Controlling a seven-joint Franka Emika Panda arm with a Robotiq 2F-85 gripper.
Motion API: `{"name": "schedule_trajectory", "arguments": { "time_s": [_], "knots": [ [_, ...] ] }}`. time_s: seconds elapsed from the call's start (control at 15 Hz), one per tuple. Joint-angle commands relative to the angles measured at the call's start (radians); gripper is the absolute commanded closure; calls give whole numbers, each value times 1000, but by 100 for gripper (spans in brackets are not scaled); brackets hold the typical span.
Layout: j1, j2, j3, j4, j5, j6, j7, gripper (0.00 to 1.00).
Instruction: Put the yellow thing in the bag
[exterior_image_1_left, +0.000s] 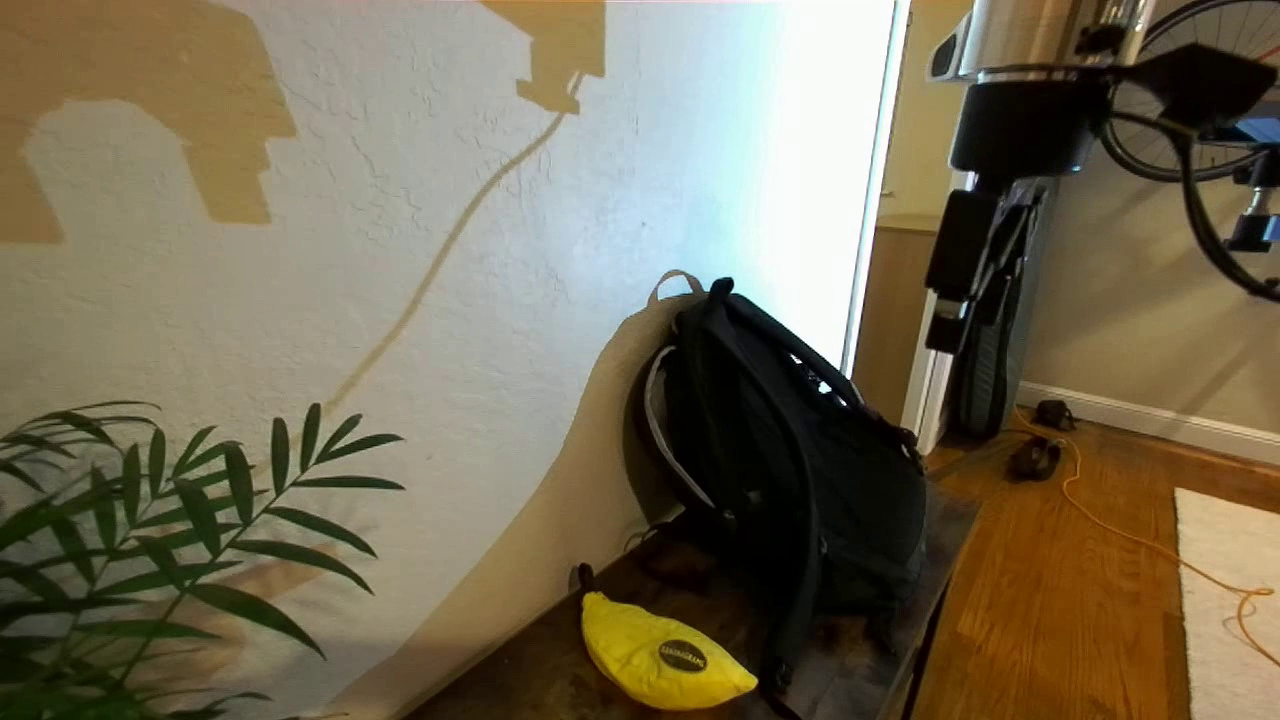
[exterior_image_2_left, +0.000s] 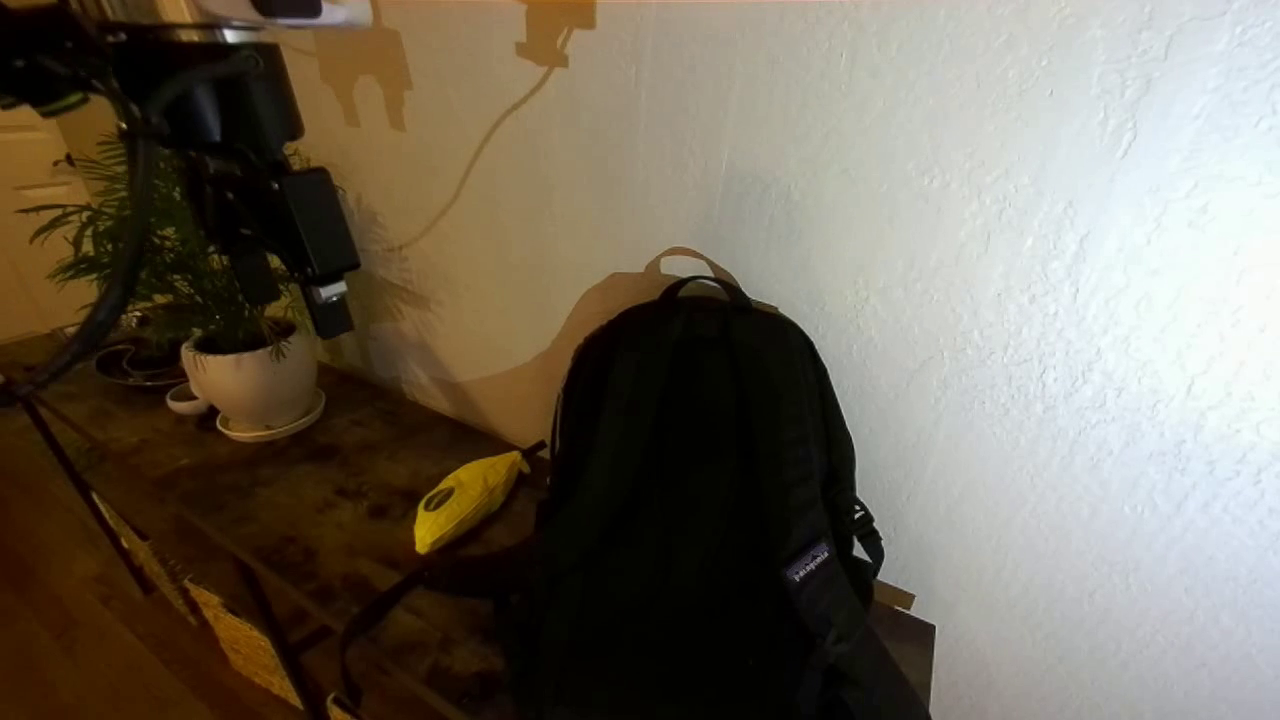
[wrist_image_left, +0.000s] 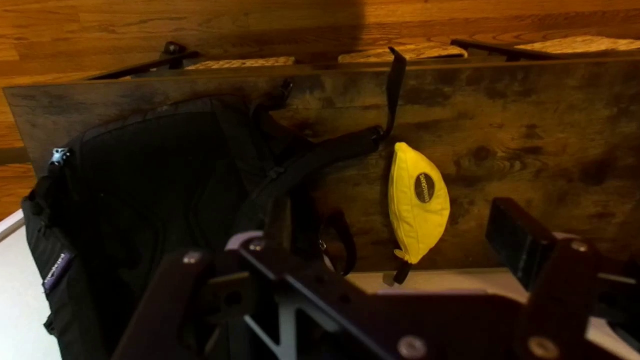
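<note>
Wrist view: got yellow banana-shaped zip pouch (wrist_image_left: 419, 210) lying on dark wood bench (wrist_image_left: 540, 112), just beside black Patagonia backpack (wrist_image_left: 160, 185). See fingers (wrist_image_left: 517, 242) spread wide, nothing held, pouch framed betw. them but well below. Looks like soft stuffed cloth: prob. light-ish (fill unknown), should give under squeeze, low slip risk, not fragile. Grab across fat middle, squeezing narrow width, approx. as lined up now. Avoid tip just beside strap tail (wrist_image_left: 396, 90), could snag; can't tell if touching. Skip black tab (wrist_image_left: 401, 274) at opp. end too, prob. too floppy. Can see zip pull (wrist_image_left: 400, 254) and full finger gap best here.

In an exterior view: see oval patch (exterior_image_1_left: 683, 656) facing up, black tab pointing toward wall (exterior_image_1_left: 420, 220). Adds pale-edged arc (exterior_image_1_left: 652, 400) on backpack's wall-facing side, poss. zip opening, mostly hidden in wrist view; can't tell if gaping. Can't read finger gap from here, edge-on. Shows palm leaves (exterior_image_1_left: 239, 485) w/o pot.

In an exterior view: get white pot (exterior_image_2_left: 255, 380) under palm, on same bench, out of frame elsewhere. Can read brand tag (exterior_image_2_left: 808, 562) on shoulder strap (exterior_image_2_left: 780, 450) best here; confirms Patagonia. Barely shows arc. See fingers well above bench level, well apart from pouch.
</note>
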Motion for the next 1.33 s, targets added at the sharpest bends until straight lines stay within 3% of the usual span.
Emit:
{"name": "schedule_trajectory", "arguments": {
  "time_s": [0.0,0.53,1.27],
  "knots": [
    [-6,19,9,4,3,16,0,0],
    [-7,52,13,22,-2,29,10,0],
    [-13,372,-19,209,-5,166,-46,0]
  ]
}}
